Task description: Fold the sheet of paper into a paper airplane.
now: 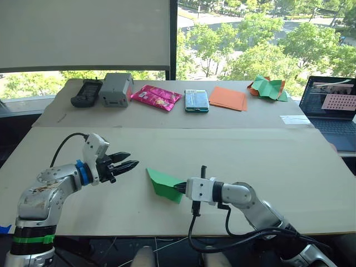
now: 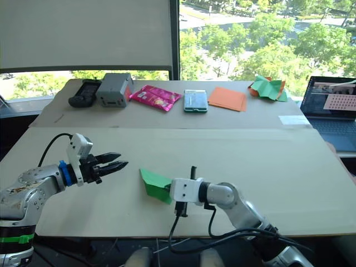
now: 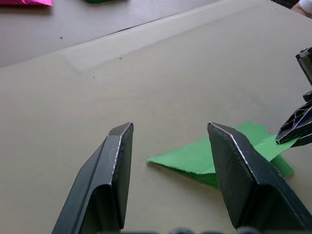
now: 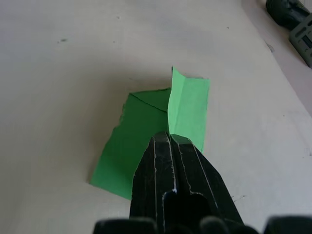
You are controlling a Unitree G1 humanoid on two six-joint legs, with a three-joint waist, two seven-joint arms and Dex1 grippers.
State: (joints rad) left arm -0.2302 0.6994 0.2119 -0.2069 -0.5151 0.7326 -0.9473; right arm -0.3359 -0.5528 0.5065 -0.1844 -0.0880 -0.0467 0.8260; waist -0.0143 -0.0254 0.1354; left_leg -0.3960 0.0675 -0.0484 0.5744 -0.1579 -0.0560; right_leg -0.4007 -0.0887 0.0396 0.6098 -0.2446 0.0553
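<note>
The sheet of paper (image 1: pixel 162 183) is a bright green folded wedge lying on the near table, its point toward my left arm. My right gripper (image 1: pixel 181 188) is shut on the sheet's right edge; in the right wrist view the fingertips (image 4: pixel 168 141) pinch a raised flap of the green paper (image 4: pixel 146 126). My left gripper (image 1: pixel 128 162) hovers open a short way left of the wedge's tip, holding nothing. In the left wrist view its two black fingers (image 3: pixel 117 165) frame the green paper (image 3: pixel 204 156), with the right gripper (image 3: pixel 297 129) at the paper's far end.
On the far table lie a black device (image 1: pixel 86 93), a grey box (image 1: pixel 115 89), a pink packet (image 1: pixel 156 97), a teal phone-like item (image 1: pixel 196 100), flat orange sheets (image 1: pixel 228 98) and a crumpled green-and-orange paper heap (image 1: pixel 268 88). An open laptop (image 1: pixel 332 111) stands at the right.
</note>
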